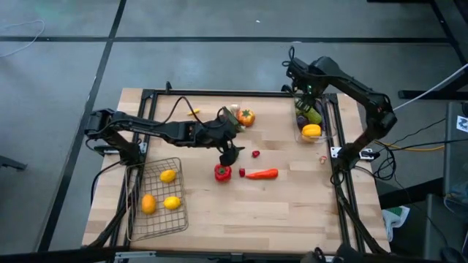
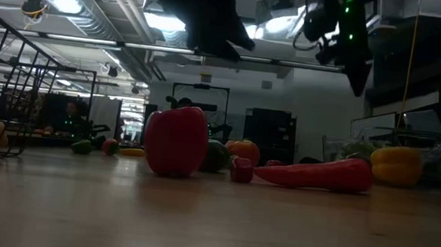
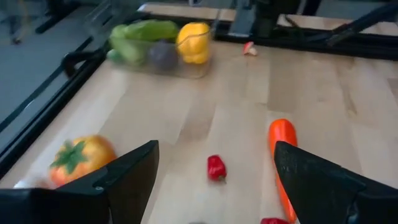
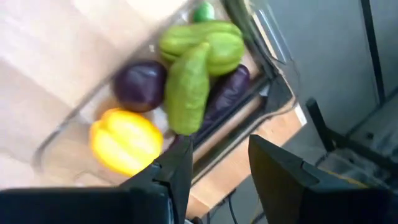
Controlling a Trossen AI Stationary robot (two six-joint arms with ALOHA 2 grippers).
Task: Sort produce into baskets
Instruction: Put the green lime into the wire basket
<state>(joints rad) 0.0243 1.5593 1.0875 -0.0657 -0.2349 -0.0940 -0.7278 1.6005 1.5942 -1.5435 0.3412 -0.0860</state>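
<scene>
Three yellow and orange toy fruits (image 1: 162,193) already in wire-mesh basket (image 1: 178,219), lower left. Left gripper (image 1: 228,155), jaws wide and empty, above red toy pepper (image 1: 222,172) mid-frame: lower, close. Right gripper (image 1: 306,101), jaws narrow and empty, over clear plastic bin (image 1: 325,137), upper right.

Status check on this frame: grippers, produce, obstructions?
Left gripper open above red pepper. Right gripper open over clear bin, holding nothing. Carrot loose on table. Nothing blocking.

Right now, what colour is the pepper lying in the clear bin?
Yellow. The pepper lies in the clear bin beside purple and green pieces; the right wrist view shows it best.
</scene>
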